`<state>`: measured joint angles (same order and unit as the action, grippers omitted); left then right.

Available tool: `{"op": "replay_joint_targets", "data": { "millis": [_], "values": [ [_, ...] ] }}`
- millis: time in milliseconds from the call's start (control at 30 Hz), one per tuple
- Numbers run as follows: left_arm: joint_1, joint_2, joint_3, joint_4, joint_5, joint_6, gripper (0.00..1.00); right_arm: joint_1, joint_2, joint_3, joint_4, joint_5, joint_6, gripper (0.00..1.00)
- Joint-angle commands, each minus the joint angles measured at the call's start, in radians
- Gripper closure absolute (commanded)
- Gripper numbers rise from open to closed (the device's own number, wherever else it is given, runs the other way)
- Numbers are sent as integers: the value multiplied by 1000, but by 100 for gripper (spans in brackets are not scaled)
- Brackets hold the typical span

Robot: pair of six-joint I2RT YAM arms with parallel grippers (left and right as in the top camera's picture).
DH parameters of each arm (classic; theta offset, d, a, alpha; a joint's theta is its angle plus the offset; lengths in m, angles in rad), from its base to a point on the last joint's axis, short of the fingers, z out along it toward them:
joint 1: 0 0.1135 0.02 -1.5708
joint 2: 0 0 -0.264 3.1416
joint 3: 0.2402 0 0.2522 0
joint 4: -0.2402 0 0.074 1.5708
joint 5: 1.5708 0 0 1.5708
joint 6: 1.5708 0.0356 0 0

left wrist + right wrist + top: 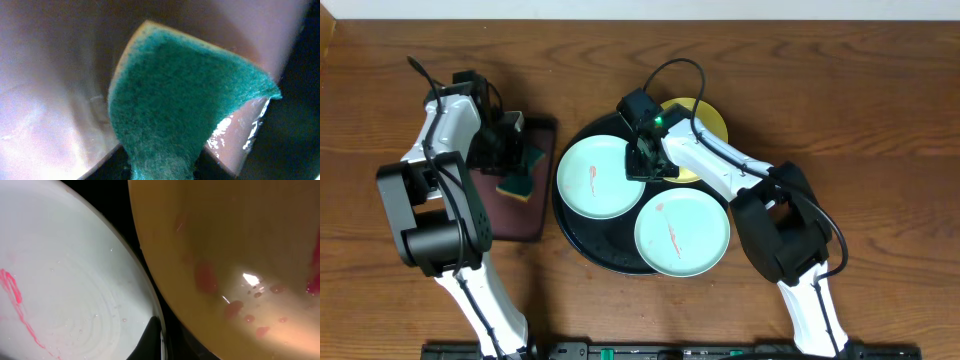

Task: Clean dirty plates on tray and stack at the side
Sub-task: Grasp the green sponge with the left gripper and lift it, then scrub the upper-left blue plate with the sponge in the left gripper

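Overhead, counted three plates on the black tray [575,232]: left aqua plate [605,190], near aqua plate [695,245], and yellow plate [708,125] at the far right edge. Found a thin red streak on each aqua one; picked out reddish blotches on the yellow one from the right wrist camera (wet-looking, beside a glare spot). Saw nothing stacked on the wood-grain tabletop [840,90]. Judged the job barely begun: no plate wiped clean, none lifted off, all three left to scrub and pile at the side.

Placed the left gripper [512,150] over the brown rectangular tray [510,225], right at the green-and-yellow sponge [520,187]. Got green scouring pad and a dark fingertip on either side of it in the left wrist camera, but could not call that hand either clamped on the sponge or merely poised above it. Placed the right gripper [646,165] low over the seam between the left aqua plate and the yellow plate. Caught a single dark fingertip [150,340] there in the right wrist camera, just beside the aqua rim; could not call that hand's spread wide or narrow, nor confirm contact with either plate. Reckoned the sponge yet to reach the black tray.
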<state>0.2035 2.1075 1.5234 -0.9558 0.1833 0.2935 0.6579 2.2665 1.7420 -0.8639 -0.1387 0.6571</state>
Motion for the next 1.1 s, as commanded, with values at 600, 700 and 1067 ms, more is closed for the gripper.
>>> {"op": "replay_joint_targets", "data": {
  "millis": [600,700,1067],
  "values": [
    [13,-229,30,-30,2,-169,93,0,27,5,-3,6,-27,99],
    [4,-287,30,-59,80,-169,93,-3,27,5,-3,-9,-38,99],
    [-169,-297,-159,51,198,-389,92,-5,27,5,-5,-23,-50,99]
  ]
}}
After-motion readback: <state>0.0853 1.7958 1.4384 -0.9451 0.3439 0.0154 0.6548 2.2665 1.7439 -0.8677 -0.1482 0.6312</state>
